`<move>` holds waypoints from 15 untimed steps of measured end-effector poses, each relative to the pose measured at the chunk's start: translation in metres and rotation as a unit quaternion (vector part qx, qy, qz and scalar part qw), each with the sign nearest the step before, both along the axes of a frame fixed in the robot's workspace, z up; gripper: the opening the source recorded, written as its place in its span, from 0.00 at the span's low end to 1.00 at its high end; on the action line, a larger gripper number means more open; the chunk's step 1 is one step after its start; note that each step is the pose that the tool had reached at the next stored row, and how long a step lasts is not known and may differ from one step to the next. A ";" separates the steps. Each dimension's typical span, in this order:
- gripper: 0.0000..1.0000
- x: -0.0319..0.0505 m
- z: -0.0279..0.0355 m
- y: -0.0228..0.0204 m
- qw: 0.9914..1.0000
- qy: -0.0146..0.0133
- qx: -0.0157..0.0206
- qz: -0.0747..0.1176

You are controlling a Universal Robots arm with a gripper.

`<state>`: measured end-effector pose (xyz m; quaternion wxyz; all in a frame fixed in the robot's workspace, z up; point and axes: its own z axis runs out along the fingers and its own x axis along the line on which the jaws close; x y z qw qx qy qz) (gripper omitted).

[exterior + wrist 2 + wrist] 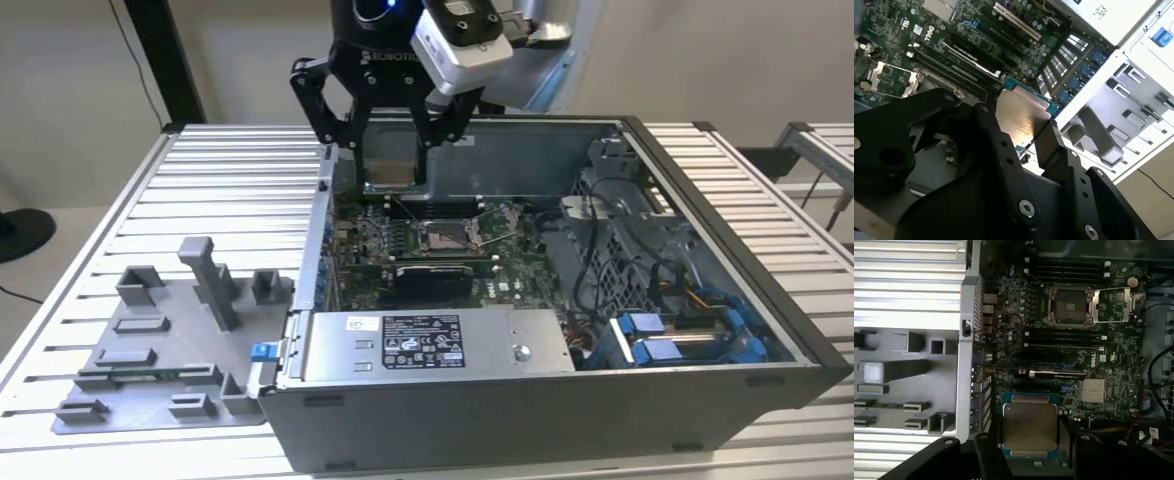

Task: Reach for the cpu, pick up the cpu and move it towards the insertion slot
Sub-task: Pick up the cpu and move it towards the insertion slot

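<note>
The gripper [391,172] is holding the one cpu [388,173] flat between its two fingers, above the open computer case [747,300]. The single insertion slot [447,236] is lying below it and toward the exterior view's right, well apart, its frame standing open. One grey fixture tray [147,375] is sitting on the desk [227,180] outside the case.

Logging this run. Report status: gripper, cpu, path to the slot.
Gripper shut on the cpu, held above the open case. Insertion slot open, off to one side of the chip, not under it. Nothing visible between them.
</note>
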<state>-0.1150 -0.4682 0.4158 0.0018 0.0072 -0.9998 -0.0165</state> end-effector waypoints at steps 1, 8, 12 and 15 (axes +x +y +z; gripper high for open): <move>0.00 0.0043 -0.0001 0.0000 1.000 0.000 0.000 0.000; 0.00 0.0325 -0.0009 0.0000 1.000 0.000 0.000 0.000; 0.00 0.0445 -0.0013 0.0000 1.000 0.000 0.000 0.000; 0.00 0.0507 -0.0015 0.0000 1.000 0.000 0.000 0.000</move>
